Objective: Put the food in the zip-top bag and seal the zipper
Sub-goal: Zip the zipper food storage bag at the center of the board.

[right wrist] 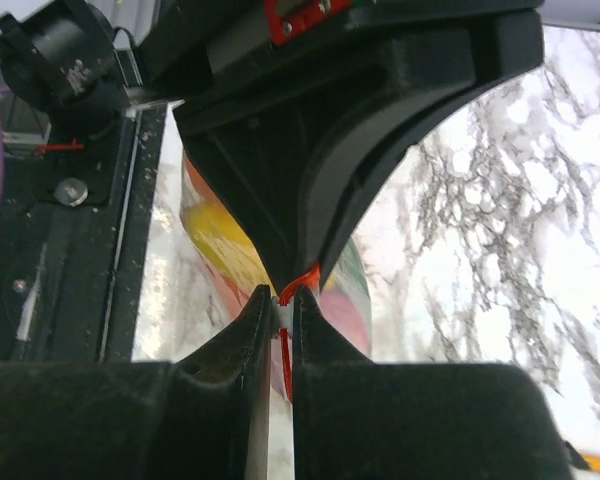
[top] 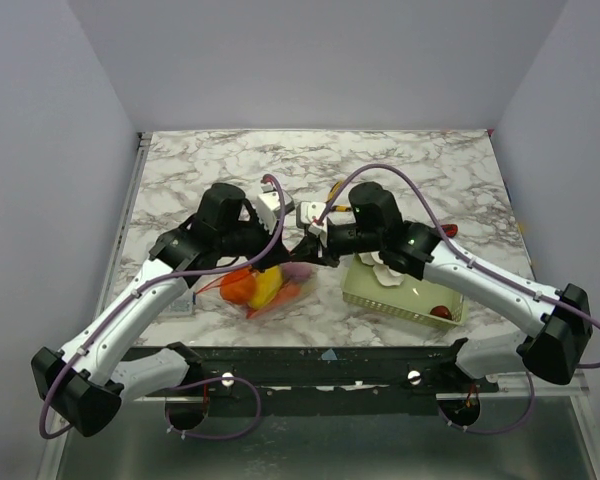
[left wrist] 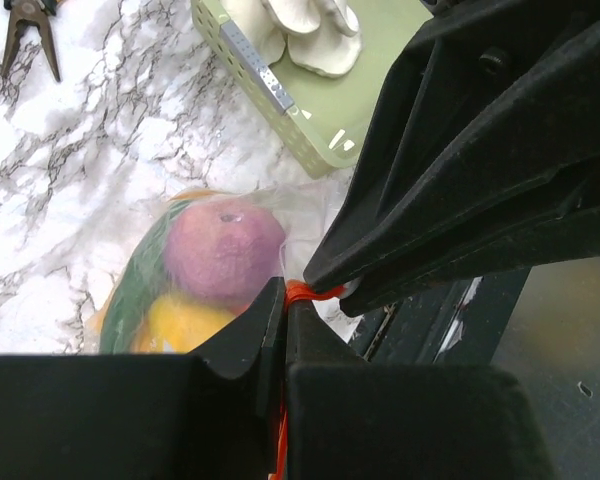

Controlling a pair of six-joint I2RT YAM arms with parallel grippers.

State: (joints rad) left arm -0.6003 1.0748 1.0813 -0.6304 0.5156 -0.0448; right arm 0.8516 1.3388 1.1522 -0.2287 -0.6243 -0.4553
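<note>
Left gripper (left wrist: 285,305) and right gripper (right wrist: 280,300), tip to tip, both clench the zipper (left wrist: 302,292), the filled bag (top: 265,290) lying just near-left of them

The marble table (top: 430,170) is lit brightly and evenly from above, and only soft, faint shadows are cast under the arms (top: 150,300). In the wrist views the white of the marble is nearly washed out, a dull sheen is seen on the zip-top bag (left wrist: 310,215), and the near black fingers (left wrist: 130,420) are rendered dark, featureless and slightly blurred.
</note>
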